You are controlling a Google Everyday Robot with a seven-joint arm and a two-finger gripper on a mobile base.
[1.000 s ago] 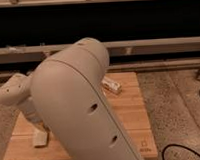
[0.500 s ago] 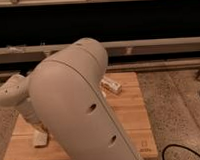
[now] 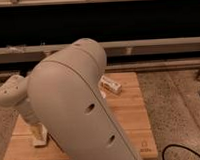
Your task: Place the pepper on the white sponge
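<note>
My arm's large pale shell [image 3: 79, 105] fills the middle of the camera view. Its wrist hangs at the left and ends in the gripper [image 3: 39, 136], which is above the wooden table top [image 3: 130, 118] near its front left corner. The pepper is not in sight; it may be hidden by the arm or the gripper. I cannot make out the white sponge either; a pale shape at the gripper's tip cannot be told apart from the gripper itself.
A small white box with a printed label [image 3: 109, 84] lies on the table's far side, just right of the arm. A speckled floor [image 3: 179, 106] surrounds the table. A dark cable [image 3: 184, 152] lies at the lower right. A long rail [image 3: 157, 44] and dark wall run behind.
</note>
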